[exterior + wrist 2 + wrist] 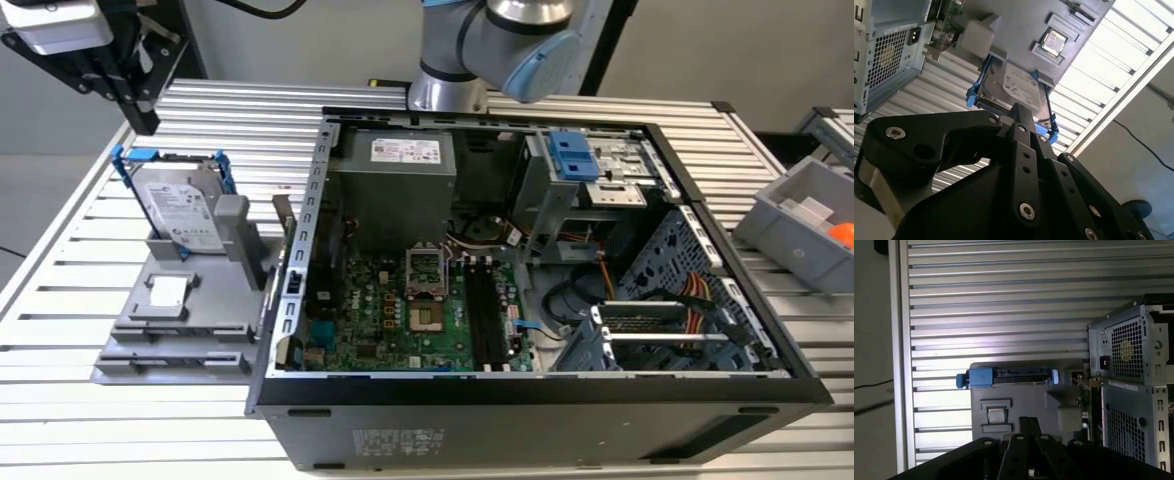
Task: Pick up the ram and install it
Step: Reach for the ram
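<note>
The ram (284, 224) stands on edge as a thin strip in the long, low holders at the front of the grey fixture (174, 330). Inside the open computer case (534, 400), the motherboard's long black slots (483, 315) lie beside the processor socket. My gripper (142, 120) hangs high at the exterior view's far left, above and behind the fixture. Its black fingers appear in both wrist views (1021, 111) (1029, 421), drawn together with nothing between them. It touches nothing.
A silver hard drive in a blue frame (180, 205) leans upright on the fixture, directly under my fingers in the second wrist view. A grey bin (801, 225) sits at the exterior view's right. The slatted metal table (240, 110) lies all around.
</note>
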Controlling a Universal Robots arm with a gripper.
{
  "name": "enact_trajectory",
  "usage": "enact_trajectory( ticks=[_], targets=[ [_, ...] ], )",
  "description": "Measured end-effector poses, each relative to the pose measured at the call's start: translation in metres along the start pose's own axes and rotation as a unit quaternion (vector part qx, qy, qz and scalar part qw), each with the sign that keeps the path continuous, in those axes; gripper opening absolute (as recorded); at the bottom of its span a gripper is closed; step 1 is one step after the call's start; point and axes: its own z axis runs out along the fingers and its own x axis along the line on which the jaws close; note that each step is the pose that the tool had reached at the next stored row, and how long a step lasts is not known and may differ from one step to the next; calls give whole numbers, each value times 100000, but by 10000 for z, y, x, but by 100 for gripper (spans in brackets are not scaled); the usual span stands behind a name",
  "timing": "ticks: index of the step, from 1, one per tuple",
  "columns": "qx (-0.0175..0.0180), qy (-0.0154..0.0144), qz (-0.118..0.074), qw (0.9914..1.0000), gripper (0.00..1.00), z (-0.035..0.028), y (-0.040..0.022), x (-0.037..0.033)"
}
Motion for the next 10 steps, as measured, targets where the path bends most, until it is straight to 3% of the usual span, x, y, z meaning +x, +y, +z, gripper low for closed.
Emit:
enact_trajectory(
  ticks=[10],
  targets=[
    [0,1,-5,100000,0,-4,-25,95]
  ],
)
